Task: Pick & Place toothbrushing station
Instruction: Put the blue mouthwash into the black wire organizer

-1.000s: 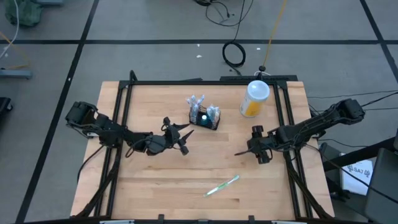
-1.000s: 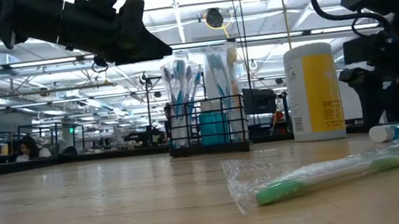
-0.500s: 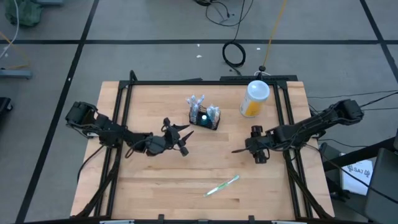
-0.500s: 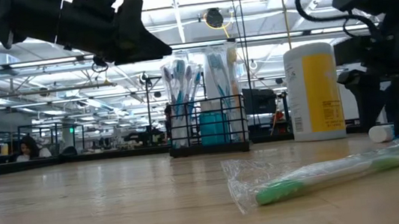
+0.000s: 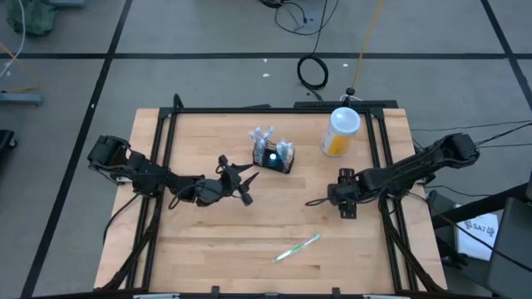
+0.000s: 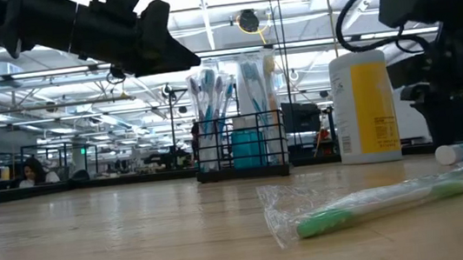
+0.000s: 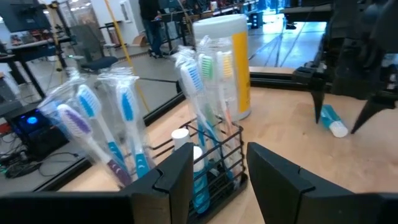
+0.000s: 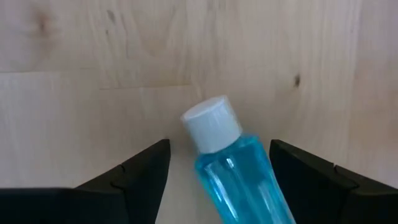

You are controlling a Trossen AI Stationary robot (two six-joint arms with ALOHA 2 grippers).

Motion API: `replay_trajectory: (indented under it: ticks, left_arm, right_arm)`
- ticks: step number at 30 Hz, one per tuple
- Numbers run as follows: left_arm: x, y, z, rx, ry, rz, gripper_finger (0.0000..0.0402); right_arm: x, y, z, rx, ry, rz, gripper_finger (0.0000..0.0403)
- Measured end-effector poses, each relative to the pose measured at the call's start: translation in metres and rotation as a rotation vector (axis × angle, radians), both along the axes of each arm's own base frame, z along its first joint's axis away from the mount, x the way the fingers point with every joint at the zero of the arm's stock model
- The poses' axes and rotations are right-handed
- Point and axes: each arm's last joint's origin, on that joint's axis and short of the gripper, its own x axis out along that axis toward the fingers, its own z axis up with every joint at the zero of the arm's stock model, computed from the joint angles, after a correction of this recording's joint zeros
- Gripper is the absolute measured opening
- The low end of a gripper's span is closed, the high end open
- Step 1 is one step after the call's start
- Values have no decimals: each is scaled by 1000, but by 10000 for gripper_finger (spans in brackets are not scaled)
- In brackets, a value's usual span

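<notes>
The toothbrushing station, a black wire caddy (image 5: pixel 273 155) holding wrapped toothbrushes, stands upright on its base at the table's far middle; it also shows in the low view (image 6: pixel 240 142). My left gripper (image 5: pixel 241 184) hovers open just left of the caddy, its fingers pointing at the caddy (image 7: pixel 208 168). My right gripper (image 5: pixel 320 201) is open at the right, pointing down. Its fingers stand on either side of a small blue bottle with a white cap (image 8: pixel 227 152), which lies on its side on the table, and they do not touch it.
A tall yellow bottle with a white lid (image 5: pixel 341 131) stands at the far right, behind the caddy as the left wrist view shows it (image 7: pixel 227 62). A wrapped green toothbrush (image 5: pixel 297 247) lies near the front edge. Black frame rails run along the table's sides.
My right gripper has turned a little above the small blue bottle, still open.
</notes>
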Motion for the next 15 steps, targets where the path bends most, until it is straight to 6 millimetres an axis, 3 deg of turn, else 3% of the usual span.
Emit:
replay_trajectory:
  ticks: [8, 15]
  left_arm:
    - [1, -1, 0, 3, 11, -59, 157]
    - [1, -1, 0, 18, 20, -63, 157]
  right_arm:
    - [0, 1, -13, 1, 103, -44, 264]
    - [-2, 1, -16, -4, 145, -25, 207]
